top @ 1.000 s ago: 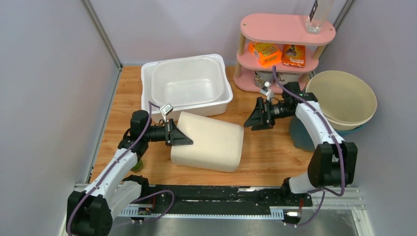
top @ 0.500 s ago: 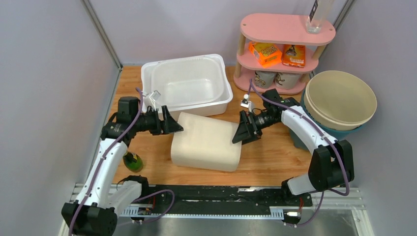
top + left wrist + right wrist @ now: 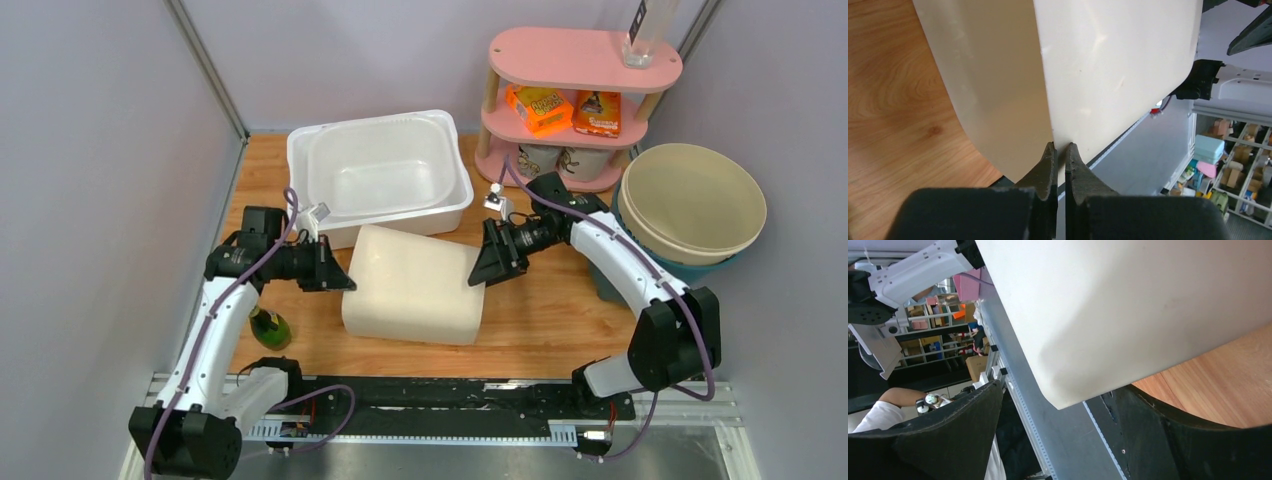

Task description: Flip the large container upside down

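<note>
The large cream container (image 3: 415,285) lies on its side on the wooden table, in front of the white tubs. My left gripper (image 3: 345,280) is shut on the container's rim, holding it at the left side; the left wrist view shows the fingertips (image 3: 1050,152) nearly touching each other at the container's wall (image 3: 1098,65). My right gripper (image 3: 482,268) is wide open at the container's right rear corner. In the right wrist view its jaws straddle that corner (image 3: 1128,300) without closing on it.
Two nested white tubs (image 3: 380,170) stand behind the container. A pink shelf (image 3: 580,60) with orange boxes and a glass stands at the back right. A cream bowl (image 3: 695,200) sits on a blue bin at the right. A green bottle (image 3: 268,328) lies under my left arm.
The container is still on its side and has shifted slightly left. My left gripper drew back left along its side. My right gripper moved left up to the container's right corner.
</note>
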Controlling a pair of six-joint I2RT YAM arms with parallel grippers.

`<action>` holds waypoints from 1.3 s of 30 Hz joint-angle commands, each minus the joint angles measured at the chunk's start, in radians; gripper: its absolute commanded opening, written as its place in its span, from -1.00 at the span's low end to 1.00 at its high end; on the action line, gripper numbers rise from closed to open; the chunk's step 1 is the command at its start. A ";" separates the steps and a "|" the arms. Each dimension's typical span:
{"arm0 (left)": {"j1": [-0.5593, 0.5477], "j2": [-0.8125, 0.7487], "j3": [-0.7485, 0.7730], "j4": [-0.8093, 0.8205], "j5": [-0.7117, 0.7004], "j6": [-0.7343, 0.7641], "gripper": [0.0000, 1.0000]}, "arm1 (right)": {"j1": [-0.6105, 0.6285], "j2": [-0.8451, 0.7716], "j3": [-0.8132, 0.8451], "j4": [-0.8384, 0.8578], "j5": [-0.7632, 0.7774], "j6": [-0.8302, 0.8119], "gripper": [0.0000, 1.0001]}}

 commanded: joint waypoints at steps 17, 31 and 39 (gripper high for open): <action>0.046 0.066 -0.157 -0.015 -0.121 -0.079 0.35 | 0.271 0.059 0.385 0.203 -0.130 0.141 0.66; 0.070 0.079 0.008 -0.164 -0.292 -0.034 0.67 | 0.396 0.237 0.584 0.210 -0.054 0.134 0.73; 0.076 0.030 0.069 -0.203 -0.307 0.005 0.68 | 0.396 0.368 0.729 0.216 -0.003 0.130 0.75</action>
